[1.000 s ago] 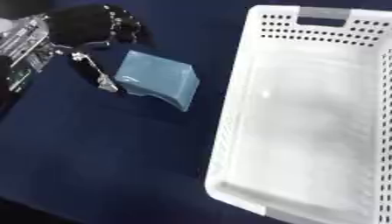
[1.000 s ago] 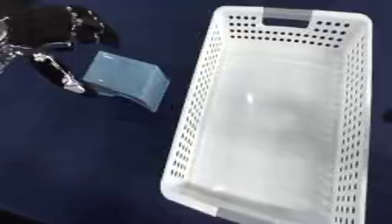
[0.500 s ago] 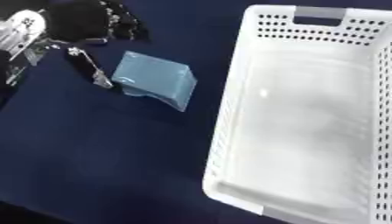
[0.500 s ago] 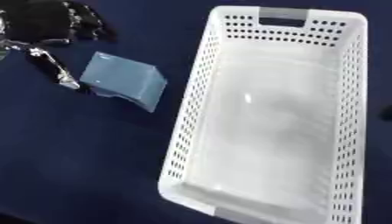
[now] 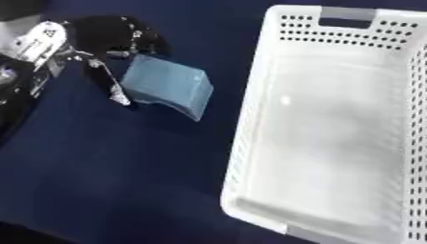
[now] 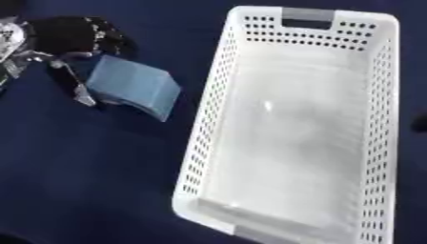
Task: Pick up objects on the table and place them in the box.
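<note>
A: What lies on the dark blue table (image 5: 125,181)?

B: A flat, pale blue rectangular block (image 5: 167,88) with a soft, slightly glossy surface, lying on the cloth to the left of the box. Its long axis runs on a slant, from upper left down toward lower right; the lower right corner points at the box's near left wall, and that end looks a little thicker or folded under.

A: And the box?

B: A long white plastic basket with perforated walls (image 6: 218,95), a grey-edged handle slot at its far end. It runs from the far edge toward the near right, and nothing shows inside it. The blue block sits apart from it, with a strip of bare table between.

A: Where is the robot's left hand?

B: The left hand (image 5: 108,40), black with silver parts, comes in from the upper left. Its dark fingers (image 6: 104,35) are curved over the block's far left corner, and a slim silver-tipped thumb (image 5: 113,88) reaches down along the block's left edge. The hand brackets that corner, spread rather than closed; whether it actually touches the block I cannot tell.

A: The right hand?

B: Only a dark bit of it seems to show, at the far right edge of the right eye view.
</note>
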